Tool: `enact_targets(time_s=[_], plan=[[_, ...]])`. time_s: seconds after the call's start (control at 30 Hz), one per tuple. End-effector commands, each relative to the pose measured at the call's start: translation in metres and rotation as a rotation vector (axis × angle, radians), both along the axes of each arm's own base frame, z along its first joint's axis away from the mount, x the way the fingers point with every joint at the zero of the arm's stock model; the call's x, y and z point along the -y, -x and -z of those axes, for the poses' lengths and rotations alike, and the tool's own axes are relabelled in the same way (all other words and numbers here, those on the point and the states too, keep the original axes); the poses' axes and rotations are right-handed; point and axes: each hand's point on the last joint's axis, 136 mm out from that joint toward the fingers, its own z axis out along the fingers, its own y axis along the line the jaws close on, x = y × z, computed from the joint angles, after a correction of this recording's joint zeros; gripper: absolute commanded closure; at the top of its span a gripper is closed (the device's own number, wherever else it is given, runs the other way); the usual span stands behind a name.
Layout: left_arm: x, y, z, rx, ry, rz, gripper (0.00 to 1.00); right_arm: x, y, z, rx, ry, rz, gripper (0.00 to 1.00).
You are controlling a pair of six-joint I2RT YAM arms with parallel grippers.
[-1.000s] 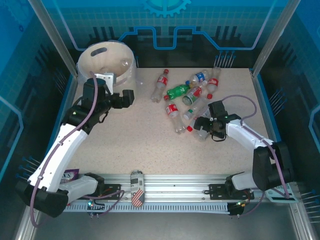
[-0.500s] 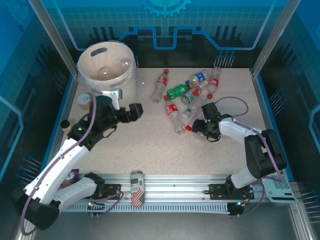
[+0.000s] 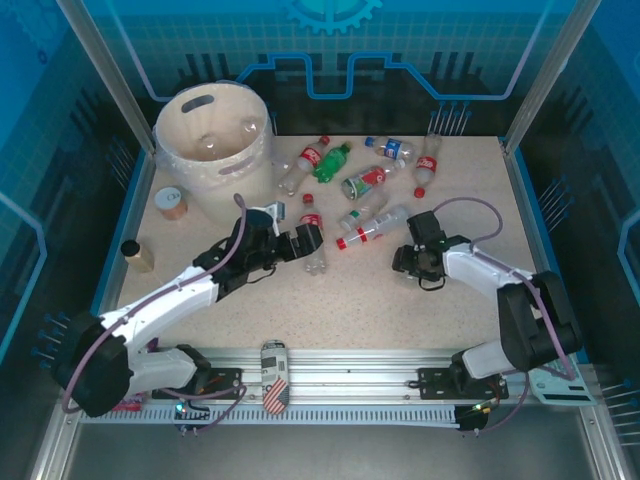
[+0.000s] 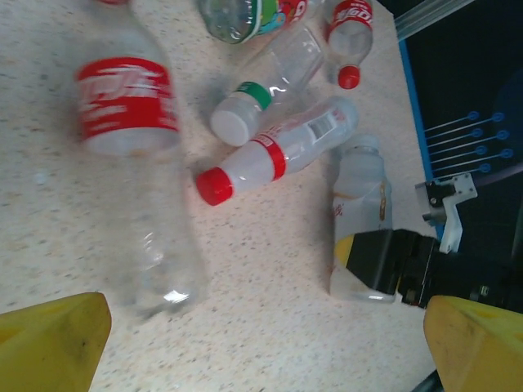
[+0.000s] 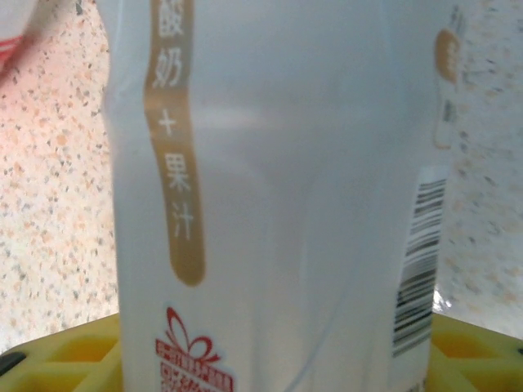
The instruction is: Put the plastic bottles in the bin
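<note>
Bottles [image 3: 362, 182] shifted left, two in bin [image 3: 172, 118]

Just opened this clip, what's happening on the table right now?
Two arms are moving plastic bottles into the cream bin, which already holds at least two. The left end effector is open above a red-labelled bottle lying on the table. The right end effector has a whitish bottle between its fingers, firm grip unclear. Several more lie loose.

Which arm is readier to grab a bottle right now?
Right. Its pincer has the white yoghurt-drink bottle between its fingers. The left pincer is wide open, and the red-labelled bottle is still well below its fingertips, so it probably needs to move in further first.
</note>
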Motion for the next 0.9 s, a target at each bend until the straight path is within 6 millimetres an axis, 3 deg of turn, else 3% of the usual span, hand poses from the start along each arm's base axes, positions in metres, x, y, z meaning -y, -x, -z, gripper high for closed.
enact_targets(time_s=[0.0,0.13,0.27,0.4,0.63,0.87], plan=[[0.02,-0.012,-0.033,0.069,0.095,0.031,0.01,0.008,0.004,-0.023,0.065,0.024,-0.032,0.41],[0.029,-0.016,-0.037,0.072,0.112,0.06,0.01,-0.01,0.005,-0.048,0.177,-0.05,-0.171,0.43],[0.045,-0.02,-0.045,0.076,0.159,0.122,0.01,-0.051,0.009,-0.079,0.311,-0.212,-0.399,0.5],[0.057,-0.025,-0.055,0.093,0.197,0.159,0.01,-0.089,0.025,-0.102,0.372,-0.366,-0.613,0.51],[0.073,-0.034,-0.057,0.088,0.245,0.192,0.01,-0.139,0.058,-0.113,0.384,-0.459,-0.905,0.51],[0.091,-0.028,-0.038,0.027,0.239,0.224,0.01,-0.161,0.059,-0.126,0.455,-0.536,-0.956,0.51]])
